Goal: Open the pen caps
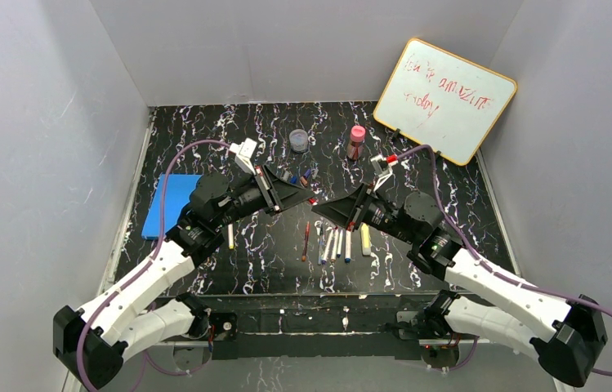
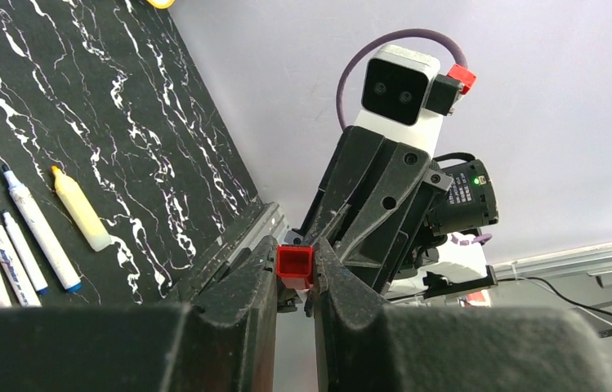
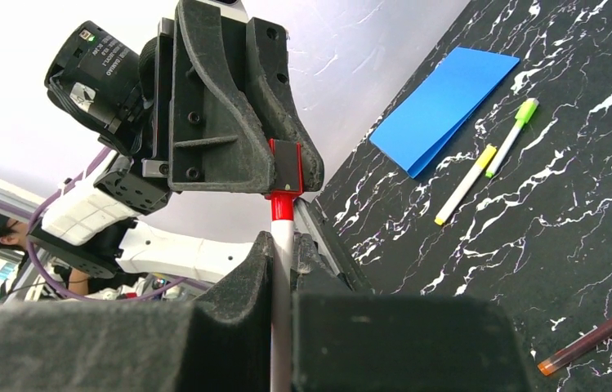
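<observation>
Left of the arms, two pens (image 3: 466,186) lie with their yellow and green caps seemingly on. Above mid-desk the left fingers (image 2: 241,294) pinch a red cap (image 2: 294,266). It sits on, or just off, the white pen (image 3: 283,227) that the right fingers (image 3: 241,278) clamp tightly, so this pull looks half done. Below, the row of pens (image 1: 335,243) shows several bare tips, so much seems finished. The desk (image 1: 204,147) is black and marble-patterned, with a blue sheet (image 1: 173,204) on the left and a whiteboard (image 1: 445,98) on the right, boxed in by pale grey walls (image 1: 41,122).
</observation>
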Controlling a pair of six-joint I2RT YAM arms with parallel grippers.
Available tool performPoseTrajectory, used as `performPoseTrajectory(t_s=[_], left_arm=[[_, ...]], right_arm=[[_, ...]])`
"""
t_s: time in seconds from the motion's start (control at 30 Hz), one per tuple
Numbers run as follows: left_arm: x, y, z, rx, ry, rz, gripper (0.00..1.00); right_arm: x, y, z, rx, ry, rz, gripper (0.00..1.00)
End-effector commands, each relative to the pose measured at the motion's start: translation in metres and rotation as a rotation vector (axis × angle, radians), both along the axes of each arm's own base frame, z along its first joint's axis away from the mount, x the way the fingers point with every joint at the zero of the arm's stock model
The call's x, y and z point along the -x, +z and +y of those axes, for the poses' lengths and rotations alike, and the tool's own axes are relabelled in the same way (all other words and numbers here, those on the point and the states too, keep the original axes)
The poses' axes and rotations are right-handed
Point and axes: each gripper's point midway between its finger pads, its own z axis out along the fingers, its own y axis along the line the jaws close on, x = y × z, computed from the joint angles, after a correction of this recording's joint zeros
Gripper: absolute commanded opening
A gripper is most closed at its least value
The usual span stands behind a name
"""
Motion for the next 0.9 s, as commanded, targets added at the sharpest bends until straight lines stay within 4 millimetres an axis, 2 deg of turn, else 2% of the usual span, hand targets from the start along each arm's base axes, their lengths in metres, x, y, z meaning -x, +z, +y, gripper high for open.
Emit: performPoseTrajectory(t_s=[0.0, 0.23, 0.53, 0.73, 0.87], left_arm=[[-0.091, 0.081, 0.096, 0.123, 0.631, -0.216, 0.0], [-0.102, 0.087, 0.108, 0.144, 0.677, -0.215, 0.0], [-0.116, 0.083, 0.119, 0.177, 0.717, -0.192, 0.0], [-0.119, 0.074, 0.12, 0.18, 0.723, -0.174, 0.0], [-0.121, 0.075, 0.125, 0.178, 0.741, -0.175, 0.0]], right_arm=[[0.025, -0.025, -0.016, 0.09, 0.066, 0.066, 0.01], [0.027, -0.022, -0.019, 0.077, 0.057, 0.079, 0.01], [0.028, -0.021, -0.022, 0.05, 0.05, 0.096, 0.01], [0.028, -0.015, -0.021, 0.039, 0.052, 0.088, 0.01], [0.03, -0.014, -0.022, 0.032, 0.056, 0.096, 0.01]])
